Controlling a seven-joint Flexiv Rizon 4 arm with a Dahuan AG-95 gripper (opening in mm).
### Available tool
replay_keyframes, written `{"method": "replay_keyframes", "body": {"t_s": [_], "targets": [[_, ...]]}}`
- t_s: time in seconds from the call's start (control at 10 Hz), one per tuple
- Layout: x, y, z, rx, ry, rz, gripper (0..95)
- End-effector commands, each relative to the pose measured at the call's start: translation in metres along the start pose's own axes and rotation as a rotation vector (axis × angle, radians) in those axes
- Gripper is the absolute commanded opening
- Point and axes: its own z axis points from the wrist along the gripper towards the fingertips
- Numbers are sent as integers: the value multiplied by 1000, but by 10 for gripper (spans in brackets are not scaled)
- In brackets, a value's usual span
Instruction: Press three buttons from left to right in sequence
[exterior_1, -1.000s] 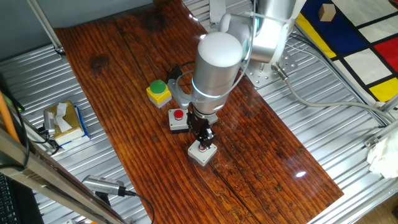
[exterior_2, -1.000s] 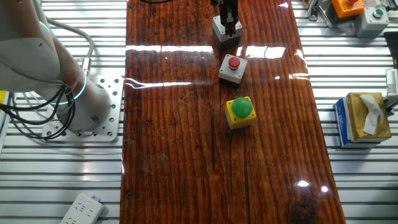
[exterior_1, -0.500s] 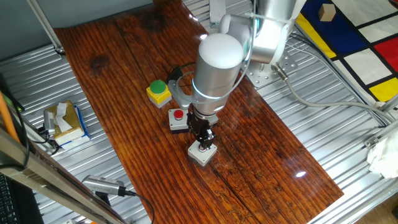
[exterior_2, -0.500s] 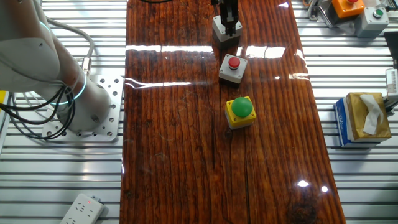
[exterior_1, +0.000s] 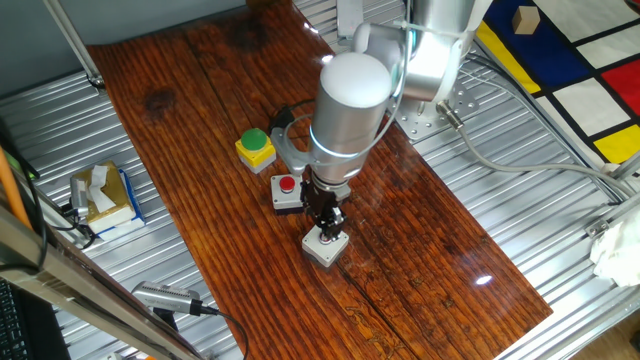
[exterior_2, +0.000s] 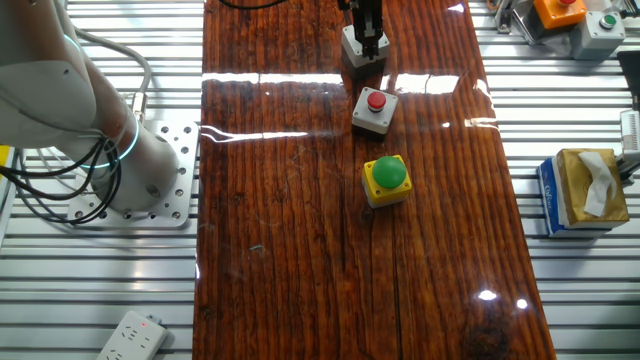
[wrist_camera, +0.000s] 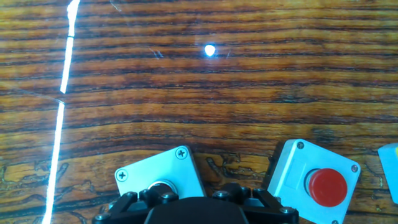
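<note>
I saw the pincer (exterior_1: 326, 232) pointing straight down onto the light grey square button box (exterior_1: 326, 248), its tip over the cap; whether the fingers were released or clenched I could not tell. Just beside that box stood the white-and-black square box with a red cap (exterior_1: 287, 191), and next in the same row the yellow square box with a green cap (exterior_1: 255, 146), all on the dark wooden bench (exterior_1: 420, 230).

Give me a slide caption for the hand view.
Gripper down on the light grey button box, white-and-black box with red cap beside it.
</note>
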Motion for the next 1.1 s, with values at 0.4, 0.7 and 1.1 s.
{"method": "replay_keyframes", "body": {"t_s": [0.4,0.7,1.1], "targets": [[-4,-1,-28,2,21,-2,570],[-14,2,-52,32,26,-5,380],[-23,11,-80,23,32,-14,380]]}}
